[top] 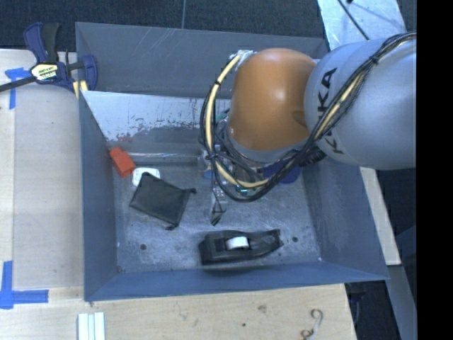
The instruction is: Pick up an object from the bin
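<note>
Just on the near side of my gripper (pixel 217 214) the black tape dispenser (pixel 239 246) lies lengthwise left-to-right, dark pad (pixel 159 200) off left, and I honestly can't make out if the gripper's spread or closed.

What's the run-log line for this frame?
gripper: mid-bin, beside dark flat pad, just behind black tape dispenser | held: nothing seen | also: orange block by left wall

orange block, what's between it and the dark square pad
A small white object lies between the orange block and dark square pad, in the camera view.
</note>
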You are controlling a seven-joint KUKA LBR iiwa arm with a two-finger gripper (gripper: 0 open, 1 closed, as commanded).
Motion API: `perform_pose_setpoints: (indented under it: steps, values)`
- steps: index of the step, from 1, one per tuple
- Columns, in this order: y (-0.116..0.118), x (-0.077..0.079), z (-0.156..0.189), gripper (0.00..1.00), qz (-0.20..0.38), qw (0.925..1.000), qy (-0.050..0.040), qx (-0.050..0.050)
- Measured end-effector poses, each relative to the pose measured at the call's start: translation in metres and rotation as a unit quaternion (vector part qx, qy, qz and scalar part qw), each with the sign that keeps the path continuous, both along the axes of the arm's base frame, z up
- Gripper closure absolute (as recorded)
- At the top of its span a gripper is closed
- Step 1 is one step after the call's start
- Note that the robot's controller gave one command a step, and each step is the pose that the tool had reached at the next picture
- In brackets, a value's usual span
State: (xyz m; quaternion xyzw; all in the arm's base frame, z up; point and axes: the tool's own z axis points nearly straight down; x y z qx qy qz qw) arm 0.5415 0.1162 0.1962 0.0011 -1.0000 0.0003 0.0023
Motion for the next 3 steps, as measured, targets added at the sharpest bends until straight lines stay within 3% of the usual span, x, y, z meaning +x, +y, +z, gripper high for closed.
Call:
perform_pose_setpoints:
  steps: [1,2,3]
  values:
    - [0.039,0.017,-0.131,0.00,-0.025,0.9997,-0.0006,0.000]
    - [0.038,0.019,-0.125,1.00,-0.027,0.9996,-0.0043,0.001]
    - [0.022,0.043,0.032,1.00,-0.051,0.9986,-0.0083,0.001]
